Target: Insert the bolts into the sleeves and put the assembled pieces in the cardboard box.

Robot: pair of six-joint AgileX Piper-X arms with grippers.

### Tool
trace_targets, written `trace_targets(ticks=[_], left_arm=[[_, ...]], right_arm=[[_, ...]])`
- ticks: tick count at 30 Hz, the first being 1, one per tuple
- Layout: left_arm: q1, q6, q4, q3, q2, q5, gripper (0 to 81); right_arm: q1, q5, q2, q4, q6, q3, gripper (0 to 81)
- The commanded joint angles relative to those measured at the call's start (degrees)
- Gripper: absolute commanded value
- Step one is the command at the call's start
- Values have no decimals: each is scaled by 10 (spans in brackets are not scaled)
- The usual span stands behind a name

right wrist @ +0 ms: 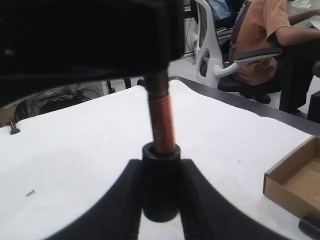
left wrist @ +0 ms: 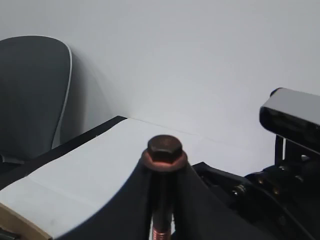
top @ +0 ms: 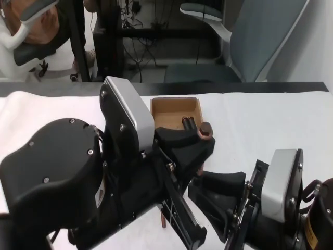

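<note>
Insertion step: left end effector (left wrist: 164, 172) clamps the bolt (left wrist: 164, 152) under its head; right end effector (right wrist: 160, 172) clamps the black sleeve (right wrist: 160, 202), shank tip at its mouth, above the desk (right wrist: 75, 145). We would push straight along the axis, no tilt. Cardboard box (top: 174, 110) lies near.

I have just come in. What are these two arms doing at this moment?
The left gripper holds a copper-coloured bolt by its shank, close to the head. The right gripper holds a black sleeve at the bolt's other end. The threaded tip is in the sleeve's opening, but most of the thread is exposed. The cardboard box sits farther back on the white cloth, with dark pieces lying inside.
</note>
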Motion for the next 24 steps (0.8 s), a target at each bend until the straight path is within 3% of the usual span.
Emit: trace_targets(ticks=[1, 24], left_arm=[[2, 15, 2, -1, -1, -12, 18], [2, -81, 40, -1, -1, 8, 18]], right_arm=[[1, -19, -6, -12, 7, -8, 4], [1, 13, -26, 23, -24, -8, 4]])
